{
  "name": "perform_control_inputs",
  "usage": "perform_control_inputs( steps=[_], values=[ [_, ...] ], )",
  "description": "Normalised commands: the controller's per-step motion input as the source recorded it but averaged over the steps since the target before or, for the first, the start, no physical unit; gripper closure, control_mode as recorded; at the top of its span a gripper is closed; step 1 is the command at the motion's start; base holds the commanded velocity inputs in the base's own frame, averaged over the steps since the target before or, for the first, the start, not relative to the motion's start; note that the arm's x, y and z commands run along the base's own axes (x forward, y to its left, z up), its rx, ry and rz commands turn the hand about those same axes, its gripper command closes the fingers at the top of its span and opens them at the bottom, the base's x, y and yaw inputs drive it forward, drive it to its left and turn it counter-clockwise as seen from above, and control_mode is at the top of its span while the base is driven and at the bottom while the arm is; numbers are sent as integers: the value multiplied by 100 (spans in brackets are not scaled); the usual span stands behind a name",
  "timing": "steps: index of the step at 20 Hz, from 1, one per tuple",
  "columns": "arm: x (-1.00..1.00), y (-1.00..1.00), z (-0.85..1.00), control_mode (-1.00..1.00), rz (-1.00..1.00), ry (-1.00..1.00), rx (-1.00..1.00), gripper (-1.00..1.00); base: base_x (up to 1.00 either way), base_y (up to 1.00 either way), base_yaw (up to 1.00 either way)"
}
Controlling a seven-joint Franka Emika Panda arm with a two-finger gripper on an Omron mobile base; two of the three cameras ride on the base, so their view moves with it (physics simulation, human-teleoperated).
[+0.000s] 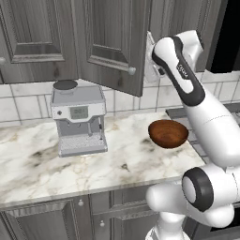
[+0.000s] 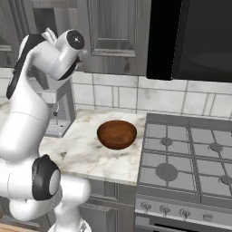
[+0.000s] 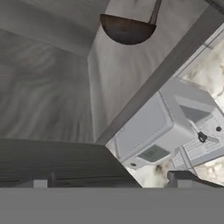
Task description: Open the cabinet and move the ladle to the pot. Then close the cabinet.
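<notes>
The coffee machine (image 1: 78, 121) is placed on the counter (image 1: 42, 166), below the cabinet (image 1: 112, 40). The wooden bowl (image 1: 168, 133) is set to its right, near the stove (image 2: 190, 163). The ladle (image 3: 128, 27) is seen inside the cabinet, above the coffee machine.

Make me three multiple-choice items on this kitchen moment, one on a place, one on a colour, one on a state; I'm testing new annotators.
1. Where is the ladle?
A. Inside the cabinet
B. In the wooden bowl
C. On the stove

2. What colour is the bowl on the counter?
A. White
B. Reddish-brown
C. Green

3. How does the cabinet door stand?
A. Fully shut
B. Swung open
C. Taken off

Answers:
1 A, the hand view shows the ladle against the pale grey cabinet interior.
2 B, both base views show a glossy reddish-brown bowl.
3 B, in the left base view the door angles out from the cabinet front above the coffee machine.
</notes>
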Motion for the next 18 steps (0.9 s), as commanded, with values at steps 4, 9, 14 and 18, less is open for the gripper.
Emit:
perform_control_inputs(
  steps=[4,9,14,18],
  values=[
    [-32,43,0,-100,5,0,5,-100,0,0,0],
    [-42,50,0,-100,4,0,2,-100,0,0,0],
    [-58,51,2,-100,5,-1,0,-100,0,0,0],
    [-43,60,0,-100,5,0,0,-100,0,0,0]
  ],
)
